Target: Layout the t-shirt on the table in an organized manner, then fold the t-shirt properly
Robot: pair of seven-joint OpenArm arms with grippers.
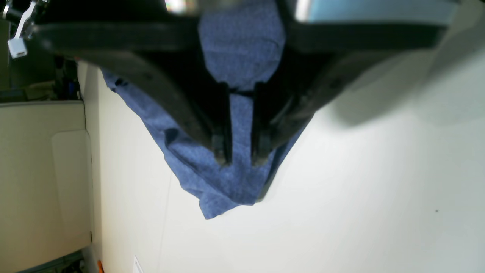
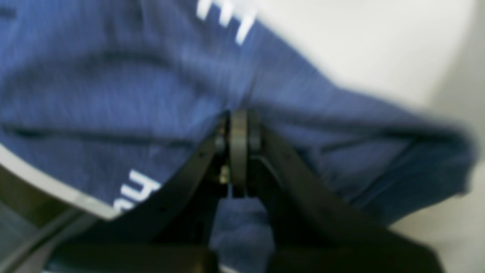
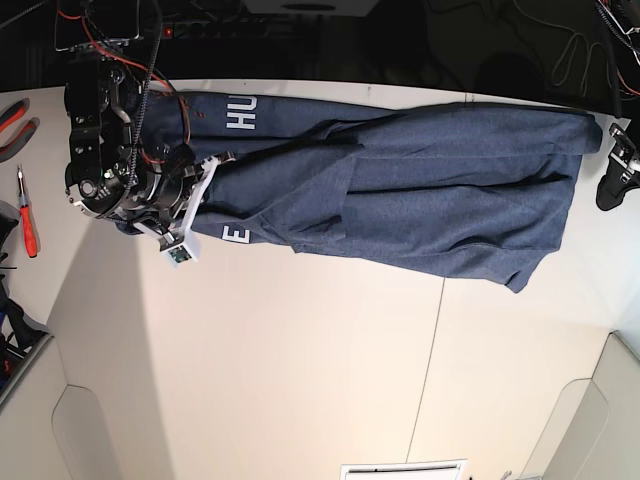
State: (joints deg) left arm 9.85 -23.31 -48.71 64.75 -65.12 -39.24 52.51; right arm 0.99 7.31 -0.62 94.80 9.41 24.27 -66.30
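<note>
The t-shirt [image 3: 420, 190] was a heathered navy cotton, soft and creased, and it lay stretched in a long band along the far side of the table [image 3: 300, 360], a matte off-white top with a thin dark seam [image 3: 428, 340]. White block letters [image 3: 242, 112] showed on its left part, only partly readable because folds covered the rest.

The right gripper [image 2: 238, 151], dark plastic with curved arms, had its fingers pressed fully together, and blue cloth bunched around the tips. This view was blurred, so whether fabric was pinched between them could not be told. In the base view this gripper sat at the shirt's left end, mostly hidden behind its own wrist and cables.

The left gripper [image 1: 241, 161] had its fingers [image 1: 222, 151] standing a little apart above a pointed corner of the shirt; it was hard to see if they touched the cloth. At the far right of the base view only a piece of it was visible, cut by the frame.

Red-handled tools [image 3: 26, 215] lay at the left edge.
</note>
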